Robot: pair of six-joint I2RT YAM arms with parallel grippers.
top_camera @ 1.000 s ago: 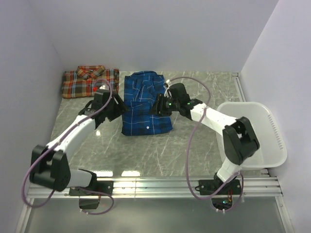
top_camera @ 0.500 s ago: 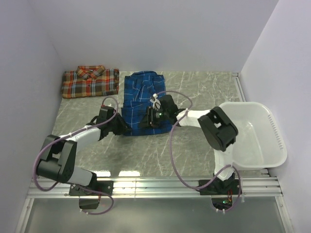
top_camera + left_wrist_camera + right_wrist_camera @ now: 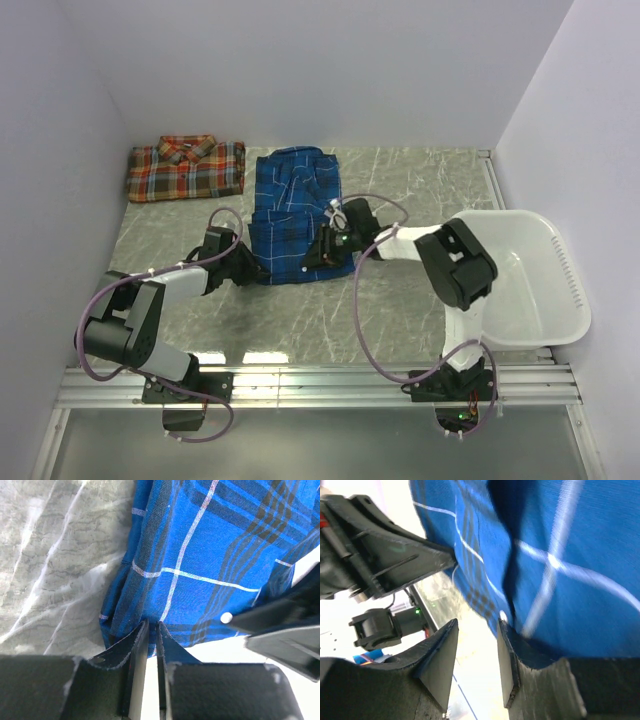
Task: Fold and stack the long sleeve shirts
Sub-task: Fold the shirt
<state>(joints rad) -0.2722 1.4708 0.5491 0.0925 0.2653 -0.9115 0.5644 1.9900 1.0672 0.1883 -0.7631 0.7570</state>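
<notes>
**Left tool**: fingers almost together, pinching the near-left hem corner of the blue shirt, which lies mid-worktop. **Right tool**: narrowly parted, one finger against the near-right hem, nothing seen in the gap. The red-orange shirt lies folded far-left on the grey marbled worktop. A white basket stands at the right. The walls are pale.

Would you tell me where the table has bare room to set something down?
The table is bare between the blue shirt and the basket, and in front of the blue shirt. The left gripper and right gripper crowd its near edge; the red shirt fills the back left corner.
</notes>
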